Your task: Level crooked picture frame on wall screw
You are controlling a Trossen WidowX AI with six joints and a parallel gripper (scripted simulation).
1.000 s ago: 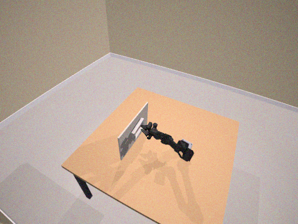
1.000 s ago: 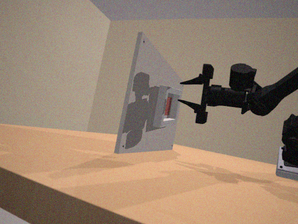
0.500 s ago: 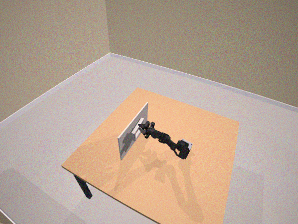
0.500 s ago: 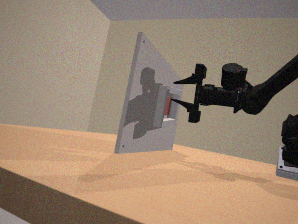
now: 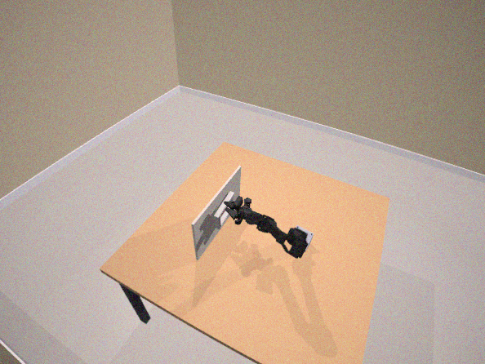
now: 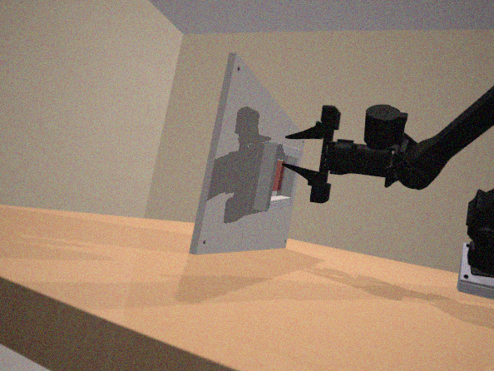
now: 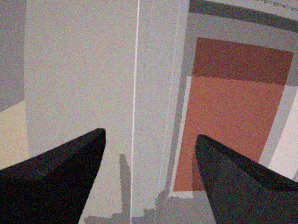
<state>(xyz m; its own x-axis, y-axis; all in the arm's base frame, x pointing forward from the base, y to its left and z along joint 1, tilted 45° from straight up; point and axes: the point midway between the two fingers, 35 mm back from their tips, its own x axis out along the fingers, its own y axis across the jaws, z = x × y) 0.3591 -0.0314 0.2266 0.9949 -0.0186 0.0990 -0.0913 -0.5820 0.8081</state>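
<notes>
The light grey picture frame (image 5: 217, 221) (image 6: 264, 179) (image 7: 157, 65) hangs on the wall panel (image 5: 237, 179) (image 6: 254, 87) (image 7: 75, 75). Its red picture (image 6: 279, 176) (image 7: 235, 115) has a top edge sloping down to the right in the wrist view; the frame's exact tilt is hard to tell. My gripper (image 5: 225, 206) (image 6: 285, 150) (image 7: 150, 139) is open at the frame's front. In the wrist view the left fingertip appears outside the frame's left rail, the right one over the picture, with the rail between them. Contact cannot be made out. The screw and notched strip are hidden.
The panel stands upright on the wooden table (image 5: 327, 204) (image 6: 249, 328). The arm's base plate (image 5: 309, 236) (image 6: 474, 288) sits on the table, opposite the panel. Shadows of the arm fall on the panel, the frame and the table.
</notes>
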